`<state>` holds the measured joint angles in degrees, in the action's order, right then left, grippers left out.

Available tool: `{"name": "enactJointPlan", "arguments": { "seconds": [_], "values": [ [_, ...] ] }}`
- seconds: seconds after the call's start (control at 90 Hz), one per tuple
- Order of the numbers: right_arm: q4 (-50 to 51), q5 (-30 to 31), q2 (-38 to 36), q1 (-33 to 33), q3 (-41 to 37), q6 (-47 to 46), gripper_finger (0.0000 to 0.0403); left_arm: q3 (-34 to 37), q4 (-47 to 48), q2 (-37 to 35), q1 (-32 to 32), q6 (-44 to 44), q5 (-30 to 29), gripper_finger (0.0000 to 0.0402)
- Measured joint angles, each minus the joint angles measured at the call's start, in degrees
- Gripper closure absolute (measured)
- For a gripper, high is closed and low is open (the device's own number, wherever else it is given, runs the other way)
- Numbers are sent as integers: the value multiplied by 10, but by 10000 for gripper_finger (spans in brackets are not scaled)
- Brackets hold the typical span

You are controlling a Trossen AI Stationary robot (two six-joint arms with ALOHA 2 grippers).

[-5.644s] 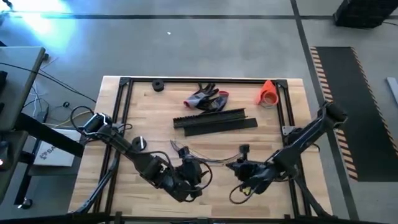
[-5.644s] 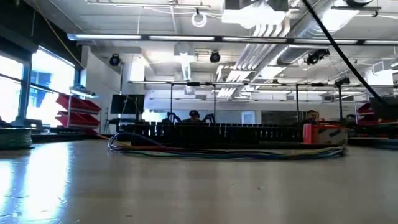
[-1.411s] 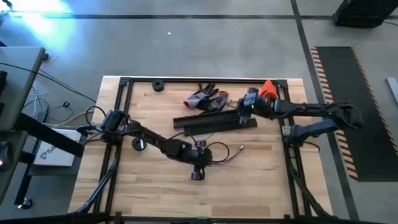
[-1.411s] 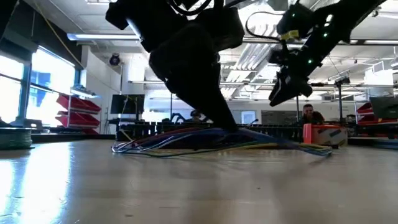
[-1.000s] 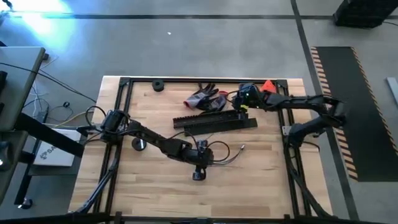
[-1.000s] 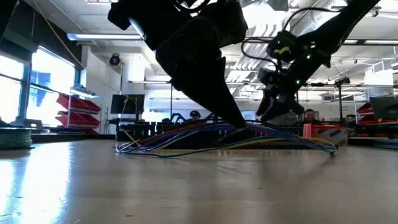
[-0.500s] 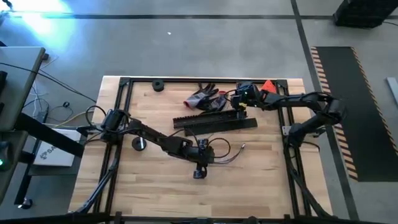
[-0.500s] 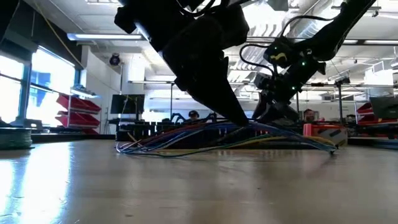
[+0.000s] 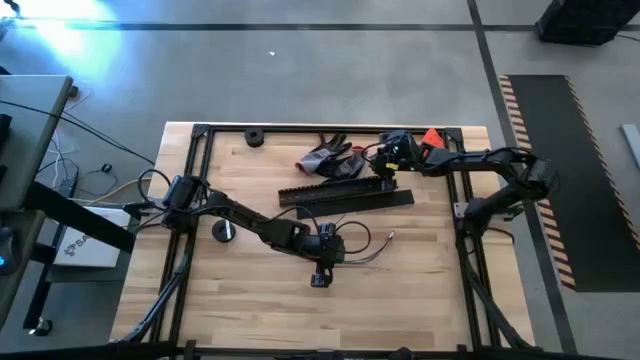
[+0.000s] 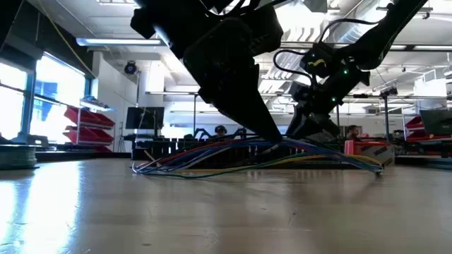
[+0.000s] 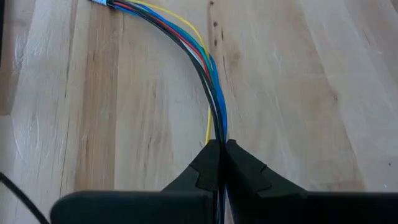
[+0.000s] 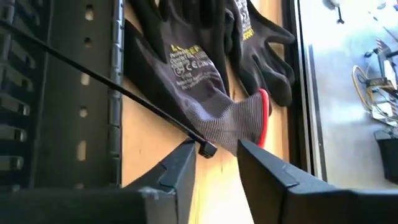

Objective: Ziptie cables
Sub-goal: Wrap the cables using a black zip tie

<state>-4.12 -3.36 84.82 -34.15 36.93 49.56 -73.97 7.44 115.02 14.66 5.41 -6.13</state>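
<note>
While the cables [image 11: 214, 106] lie near the desk's [image 9: 250, 300] middle, pinched together by the left gripper [image 11: 221, 163], little has shifted since a moment ago; the right gripper [image 12: 214, 163], reached toward the far edge beside the gloves [image 12: 205, 68], now hovers apart around a ziptie's [image 12: 124, 93] head; fetching seems underway.

Desk [image 11: 298, 81]: pale wood, smooth, visible grain; cables [image 11: 205, 68]: glossy plastic insulation; gloves [image 12: 205, 68]: grey knit cloth; fingers [image 11: 245, 171]: matt black plastic.
</note>
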Motion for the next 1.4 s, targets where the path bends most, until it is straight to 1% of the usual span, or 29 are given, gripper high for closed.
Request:
{"name": "enactJointPlan", "arguments": {
  "seconds": [0.111, 0.256, 0.4, 0.456, 0.544, 0.633, 0.711, 0.811, 0.911, 0.978, 1.044, 1.1, 1.156, 1.211, 1.311, 1.4],
  "values": [
    [0, -1, 0, 0, 0, 0, 344, 0, 0, 0, 0, 3, 0, 401],
    [0, -1, 0, 0, 0, -13, 391, 0, 0, 0, 0, 3, 0, 401],
    [-5, 8, 0, 0, 0, -31, 397, 0, 0, 0, 0, 4, 0, 401],
    [-4, 34, -3, 0, 1, -39, 400, 0, 0, 0, 0, 5, 0, 401],
    [-2, 98, -21, 5, 8, -64, 401, 0, 1, 0, 0, 9, 0, 401],
    [12, 158, -64, 15, 17, -79, 401, 0, 1, 0, 0, 19, -2, 401],
    [44, 213, -113, 38, 29, -87, 403, 0, 4, 0, 0, 25, -5, 401],
    [109, 329, -178, 95, 51, -82, 401, 0, 8, 0, 0, 39, -7, 401],
    [188, 452, -234, 174, 80, -105, 401, 0, 10, 0, 0, 51, -33, 401],
    [252, 547, -260, 239, 107, -147, 401, 0, 13, 0, -2, 62, -53, 401],
    [331, 643, -271, 317, 137, -204, 401, 0, 21, 0, -5, 78, -68, 401],
    [399, 699, -271, 383, 164, -272, 402, 0, 26, 0, -9, 92, -78, 401],
    [454, 713, -266, 444, 191, -355, 402, 0, 29, 0, -13, 94, -83, 401],
    [496, 707, -257, 493, 216, -448, 402, 0, 28, 0, -15, 91, -86, 401],
    [562, 649, -237, 554, 249, -594, 402, 0, 29, 0, -16, 90, -87, 401],
    [623, 596, -230, 577, 259, -674, 403, 0, 33, 0, -16, 81, -87, 401]
  ]
}}
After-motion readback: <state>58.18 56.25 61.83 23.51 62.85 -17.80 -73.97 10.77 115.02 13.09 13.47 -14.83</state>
